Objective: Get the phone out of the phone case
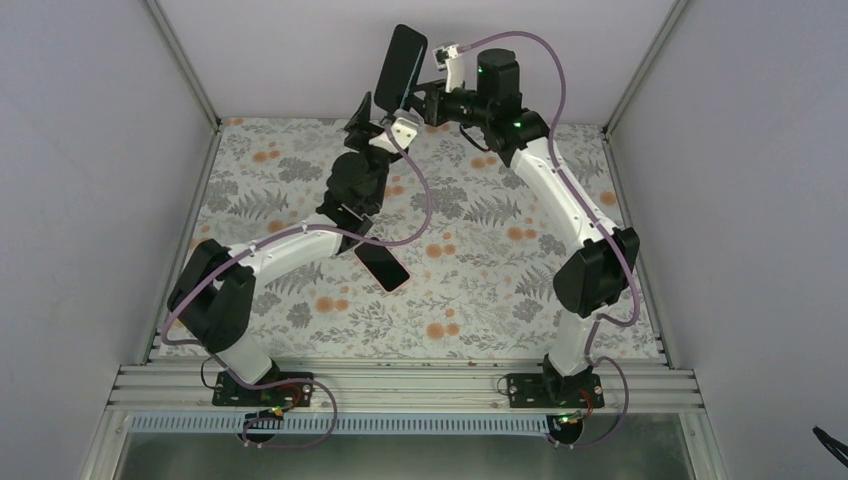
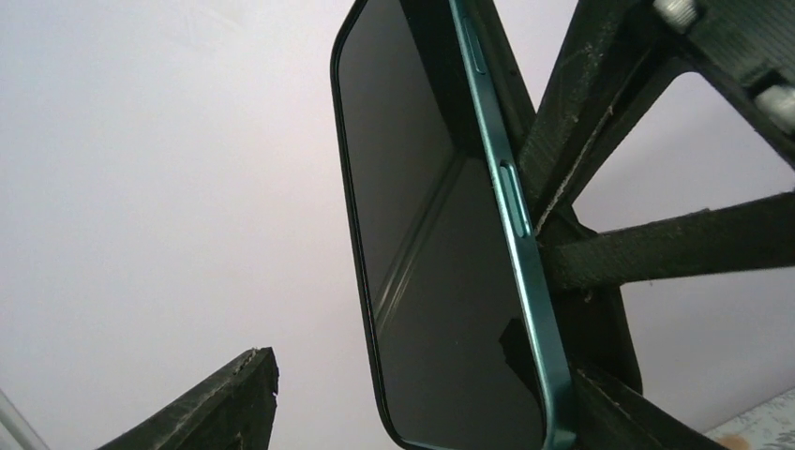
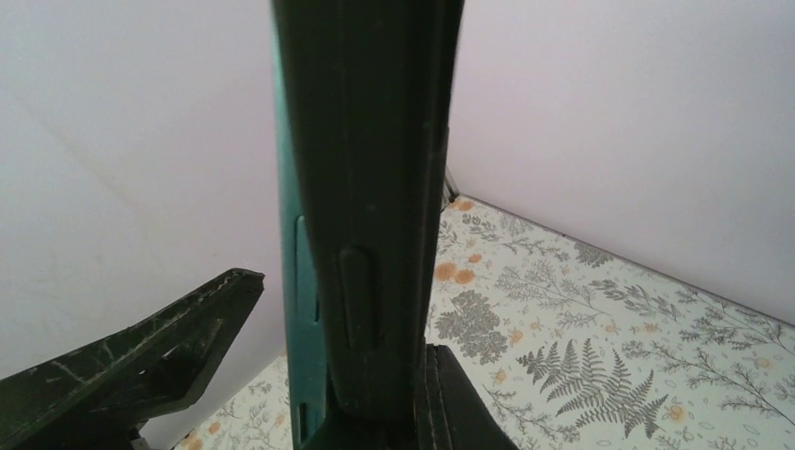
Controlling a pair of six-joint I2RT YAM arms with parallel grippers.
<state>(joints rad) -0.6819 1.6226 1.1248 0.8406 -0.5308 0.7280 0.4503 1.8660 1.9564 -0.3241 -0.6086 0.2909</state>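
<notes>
The phone, with a dark screen and a teal frame, is held upright high over the table's far edge. In the right wrist view the black case lies against the teal phone, whose side stands free of it. My right gripper is shut on its lower end, with one finger pressed on the case. My left gripper is wide open around the phone's bottom. In the left wrist view the phone lies near the right finger, and the left finger is well apart from it.
A flat black rectangular object lies on the floral tablecloth, partly under my left forearm. White walls enclose the table on three sides. A metal rail runs along the near edge.
</notes>
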